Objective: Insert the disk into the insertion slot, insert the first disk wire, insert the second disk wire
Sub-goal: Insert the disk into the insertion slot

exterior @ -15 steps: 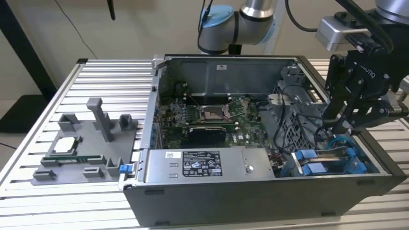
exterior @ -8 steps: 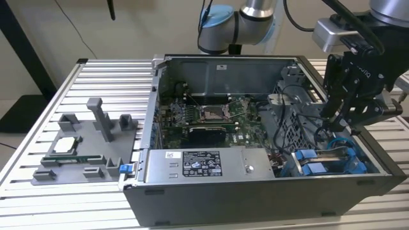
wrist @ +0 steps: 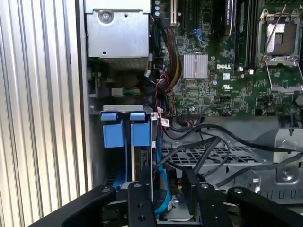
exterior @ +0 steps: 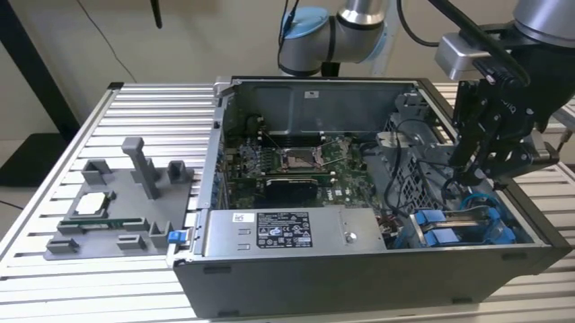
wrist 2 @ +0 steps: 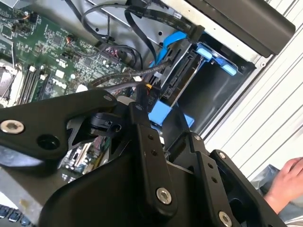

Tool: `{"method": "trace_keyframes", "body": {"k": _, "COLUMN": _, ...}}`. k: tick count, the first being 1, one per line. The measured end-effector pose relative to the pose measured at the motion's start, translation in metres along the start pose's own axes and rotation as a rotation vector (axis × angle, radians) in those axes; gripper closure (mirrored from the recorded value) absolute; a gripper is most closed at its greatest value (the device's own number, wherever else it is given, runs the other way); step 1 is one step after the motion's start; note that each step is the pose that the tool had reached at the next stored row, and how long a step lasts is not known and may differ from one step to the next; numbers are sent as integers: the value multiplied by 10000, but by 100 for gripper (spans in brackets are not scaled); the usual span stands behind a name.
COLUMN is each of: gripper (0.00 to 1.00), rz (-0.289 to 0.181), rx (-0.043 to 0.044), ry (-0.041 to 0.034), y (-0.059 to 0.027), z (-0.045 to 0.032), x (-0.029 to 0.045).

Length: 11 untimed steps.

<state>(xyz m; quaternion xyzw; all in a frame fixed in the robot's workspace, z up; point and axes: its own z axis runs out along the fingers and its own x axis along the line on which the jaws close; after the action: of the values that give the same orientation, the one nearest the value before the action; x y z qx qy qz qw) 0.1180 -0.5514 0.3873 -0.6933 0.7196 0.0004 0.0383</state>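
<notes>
The disk [exterior: 467, 216] sits on edge in the insertion slot [wrist: 118, 108], long axis running toward the exterior view's right. The claw [exterior: 478, 176] hangs just above its cabled end, moderately wide (a blue cable [wrist: 161, 196] passes loosely between, nothing visibly gripped).

The table [exterior: 144, 104] is ribbed metal, the latch tabs [wrist: 112, 133] glossy plastic

I work at a robotics lab bench. In the exterior view, a ribbed aluminium table [exterior: 54, 269] fills the lower left and carries a grey fixture tray [exterior: 117, 222] of loose computer parts. An opened computer case [exterior: 359, 282] with its motherboard [exterior: 287, 161] bare sits at centre. My arm [exterior: 351, 27] reaches in from the top edge. A person's hand [wrist 2: 284, 182] lies by the slats in the second wrist view.
</notes>
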Motion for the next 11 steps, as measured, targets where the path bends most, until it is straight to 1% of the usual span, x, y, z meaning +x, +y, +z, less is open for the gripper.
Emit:
{"method": "trace_keyframes", "body": {"k": 6, "gripper": 0, "rz": 7, "rx": 47, "ry": -165, "y": -9, "z": 36, "x": -8}}
{"method": "trace_keyframes", "body": {"k": 8, "gripper": 0, "rz": 6, "rx": 58, "ry": -199, "y": -10, "z": 39, "x": -9}}
{"method": "trace_keyframes", "body": {"k": 9, "gripper": 100, "rz": 6, "rx": 61, "ry": -206, "y": -9, "z": 39, "x": -9}}
{"method": "trace_keyframes", "body": {"k": 11, "gripper": 100, "rz": 7, "rx": 63, "ry": -209, "y": -9, "z": 40, "x": -8}}
